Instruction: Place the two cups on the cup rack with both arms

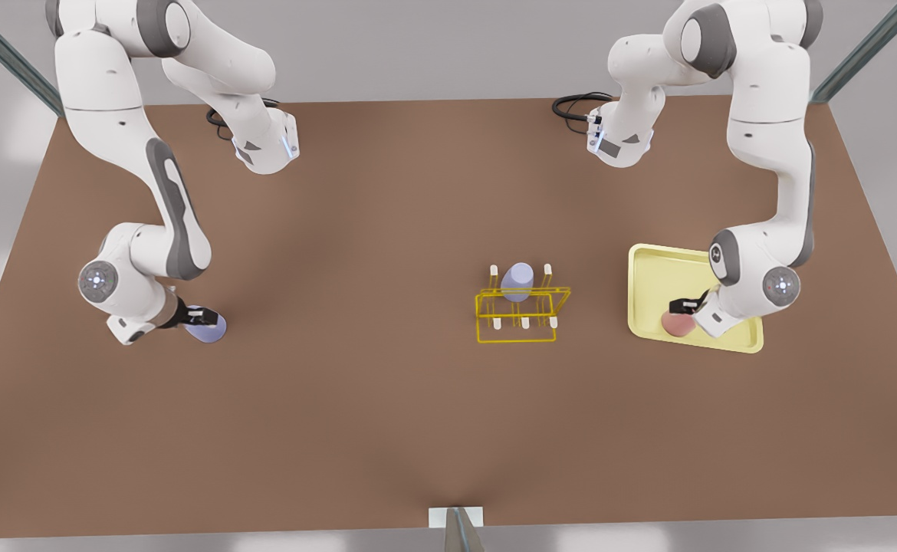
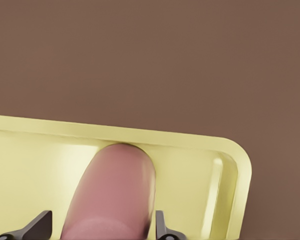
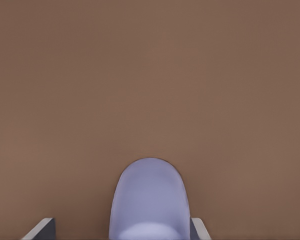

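Over on the front view's right, the left pincer [image 1: 685, 308] is down over the pale-yellow tray [image 1: 652, 264], at the pink cup [image 1: 678, 323]. From the left wrist view the pink cup [image 2: 112, 192] stands upside down on the tray floor, its closed end up, near the tray's rim [image 2: 139, 134], and the two dark fingertips [image 2: 165, 230] sit on either side of it, spread about the cup's width. The finger on one side looks close against the cup wall; whether both actually press on it, I cannot tell.

Across the bench [image 1: 387, 414], on the front view's left, the right pincer [image 1: 192, 316] is low at the lavender cup [image 1: 209, 325], which rests on the bare brown surface. In the right wrist view that lavender cup [image 3: 148, 200] sits squarely between the grey fingers [image 3: 42, 230], one of them just beside the cup wall, the other with a clear gap. So that pincer stands open around the cup, not clamped.

In the middle, the yellow wire cup rack [image 1: 521, 316] stands upright on the bench, well apart from both pincers. A second lavender cup [image 1: 517, 280] already sits on one of its rear pegs, between two white-tipped pegs.
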You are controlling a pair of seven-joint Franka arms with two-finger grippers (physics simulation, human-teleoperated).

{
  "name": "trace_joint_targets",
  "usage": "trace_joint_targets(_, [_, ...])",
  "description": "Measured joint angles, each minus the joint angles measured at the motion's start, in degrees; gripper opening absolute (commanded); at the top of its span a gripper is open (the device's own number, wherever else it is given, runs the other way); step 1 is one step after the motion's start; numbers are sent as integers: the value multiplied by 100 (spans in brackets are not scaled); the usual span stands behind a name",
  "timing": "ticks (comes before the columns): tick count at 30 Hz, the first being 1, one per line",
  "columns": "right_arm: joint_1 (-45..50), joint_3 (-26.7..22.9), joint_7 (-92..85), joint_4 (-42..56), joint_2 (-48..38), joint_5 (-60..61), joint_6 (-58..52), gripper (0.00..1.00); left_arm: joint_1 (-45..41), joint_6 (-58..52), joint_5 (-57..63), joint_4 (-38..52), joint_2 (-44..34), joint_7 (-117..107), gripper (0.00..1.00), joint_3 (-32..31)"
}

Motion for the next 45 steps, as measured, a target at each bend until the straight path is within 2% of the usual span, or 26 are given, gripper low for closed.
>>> trace_joint_targets(4, [-81, 0, -8, -183, -47, 5, 125, 100, -29, 201, -1, -30, 104, 73, 100, 2])
trace_joint_targets(7, [-149, -6, -19, -404, -90, 2, 228, 100, -59, 283, 2, -26, 135, 113, 86, 13])
trace_joint_targets(21, [-152, -18, -53, -557, 226, -71, 779, 100, -52, 370, 30, 12, 169, 197, 82, 82])
trace_joint_targets(24, [-152, -18, -56, -563, 268, -72, 830, 100, -92, -19, 41, 32, -295, 185, 82, 82])
trace_joint_targets(26, [-152, -18, -57, -570, 299, -73, 852, 100, -170, -486, 41, 442, -466, 118, 82, 31])
trace_joint_targets(29, [-152, -18, -57, -578, 316, -73, 872, 100, -199, -1200, 27, 1806, -224, -141, 82, -620])
trace_joint_targets(31, [-152, -18, -55, -584, 332, -73, 880, 100, -220, -1543, 8, 2887, 274, -444, 82, -1212])
trace_joint_targets(34, [-152, -18, -51, -585, 340, -72, 887, 100, -235, -1950, -13, 3840, 843, -978, 82, -1940])
trace_joint_targets(35, [-152, -18, -50, -585, 340, -71, 888, 99, -265, -2054, -15, 3985, 939, -1143, 82, -2083])
trace_joint_targets(39, [-157, -18, -68, -572, 348, -40, 892, 81, -583, -2390, -31, 4130, 1072, -1727, 83, -2280])
trace_joint_targets(45, [-154, -17, -114, -455, 408, -18, 883, 79, -789, -2745, -10, 3666, 1035, -2459, 83, -2340])
